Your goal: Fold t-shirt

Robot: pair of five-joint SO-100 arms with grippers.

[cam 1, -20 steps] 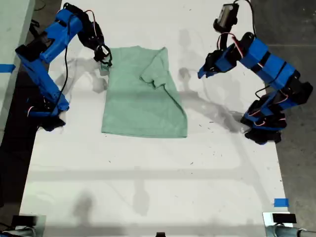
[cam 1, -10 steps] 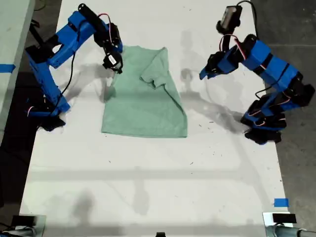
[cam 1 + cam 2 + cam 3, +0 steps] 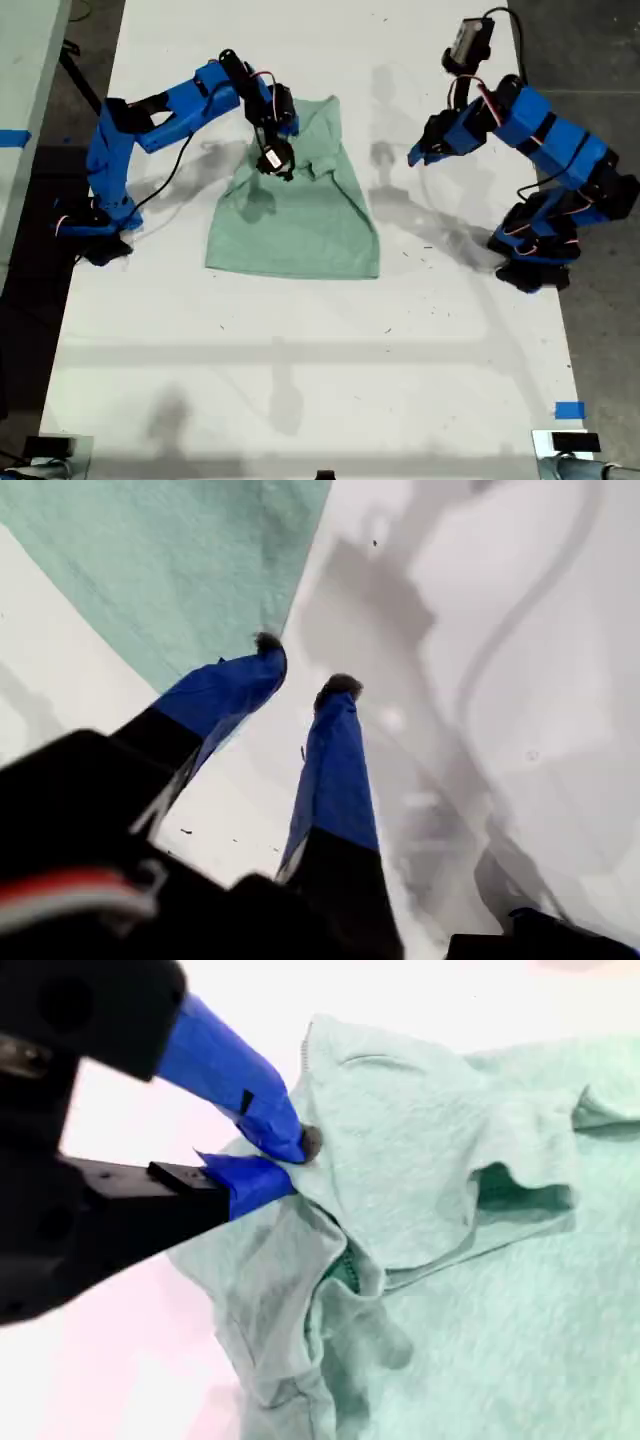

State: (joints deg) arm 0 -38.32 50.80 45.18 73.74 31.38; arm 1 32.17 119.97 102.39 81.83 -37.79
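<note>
Pale mint-green short-sleeved cloth t-shirt (image 3: 295,215) lies on the white worktop (image 3: 300,360), far-centre in the exterior view, long axis running far to near, right side already folded in. Second hand (image 3: 285,1160) is clamped on the left edge near the sleeve, cloth lifted w/ it, so the fold prob goes toward the exterior view's right. First hand (image 3: 300,675) is part open, holding nothing, just off the shirt's right edge. Plenty of bare worktop nearer the camera.
</note>
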